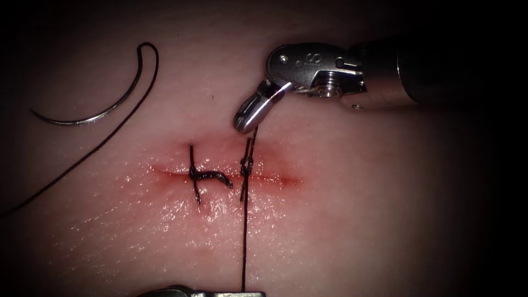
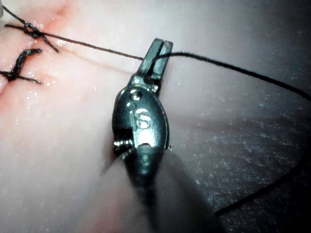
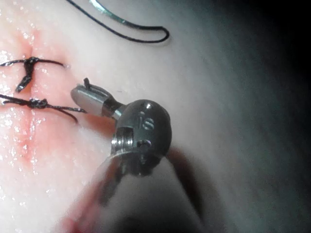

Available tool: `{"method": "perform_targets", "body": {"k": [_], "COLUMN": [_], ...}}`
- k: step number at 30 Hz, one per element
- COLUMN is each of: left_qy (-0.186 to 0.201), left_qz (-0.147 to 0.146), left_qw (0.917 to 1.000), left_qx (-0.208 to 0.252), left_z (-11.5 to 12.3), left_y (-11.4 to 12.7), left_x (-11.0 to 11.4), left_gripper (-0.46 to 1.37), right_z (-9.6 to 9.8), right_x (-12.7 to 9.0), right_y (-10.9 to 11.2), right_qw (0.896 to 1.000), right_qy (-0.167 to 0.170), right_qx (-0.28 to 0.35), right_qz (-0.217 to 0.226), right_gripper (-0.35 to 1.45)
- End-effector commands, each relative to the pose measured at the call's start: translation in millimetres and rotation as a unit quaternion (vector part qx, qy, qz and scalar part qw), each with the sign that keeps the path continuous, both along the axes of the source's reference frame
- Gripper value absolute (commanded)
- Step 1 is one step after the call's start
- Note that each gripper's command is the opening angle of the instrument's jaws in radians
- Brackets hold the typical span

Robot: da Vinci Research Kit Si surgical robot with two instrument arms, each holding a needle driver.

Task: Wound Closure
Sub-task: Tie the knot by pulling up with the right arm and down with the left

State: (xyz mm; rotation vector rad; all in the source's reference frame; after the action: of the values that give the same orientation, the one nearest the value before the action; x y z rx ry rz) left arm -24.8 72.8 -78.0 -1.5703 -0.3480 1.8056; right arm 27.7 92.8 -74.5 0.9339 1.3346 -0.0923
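Note:
The curved needle (image 1: 99, 117) lies free on the tissue (image 1: 357, 220), far up and left of the cut (image 1: 275, 179), held by neither tool; it is not in the tissue. Its thread (image 1: 82, 159) trails down to the left. Two stitches cross the cut; the right one carries a knot (image 1: 246, 164). My right tool (image 1: 247, 118) stands just above that knot, shut on the short thread end (image 3: 86, 81). The long strand (image 1: 243, 236) runs taut from the knot down to my left tool (image 1: 245, 293), whose jaws (image 2: 156, 58) are shut on it.
The left stitch (image 1: 195, 176) has a dark cut tail (image 1: 220, 177) lying along the cut. Red fluid tints the wet tissue around the cut. The needle (image 3: 112, 17) and a thread loop (image 3: 146, 39) lie beyond my right tool.

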Motion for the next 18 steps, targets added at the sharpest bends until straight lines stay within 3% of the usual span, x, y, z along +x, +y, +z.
{"method": "perform_targets", "body": {"k": [1,7,18], "left_qy": [0.000,0.011,0.013], "left_qz": [0.004,0.015,0.024], "left_qw": [1.0000,0.9998,0.9996], "left_qx": [0.000,0.002,-0.003], "left_z": [-0.1,-0.3,0.4], "left_y": [-0.3,-2.4,-3.3], "left_x": [0.0,0.1,0.1], "left_gripper": [-0.35,-0.35,-0.35], "right_z": [-0.1,-0.1,0.1], "right_x": [0.0,0.0,-0.1], "right_y": [-0.1,0.0,0.2], "right_qw": [1.000,1.000,0.999], "right_qy": [-0.002,-0.007,-0.018], "right_qx": [-0.001,-0.009,-0.026], "right_qz": [0.003,0.016,0.034], "right_gripper": [-0.35,-0.35,-0.35]}}
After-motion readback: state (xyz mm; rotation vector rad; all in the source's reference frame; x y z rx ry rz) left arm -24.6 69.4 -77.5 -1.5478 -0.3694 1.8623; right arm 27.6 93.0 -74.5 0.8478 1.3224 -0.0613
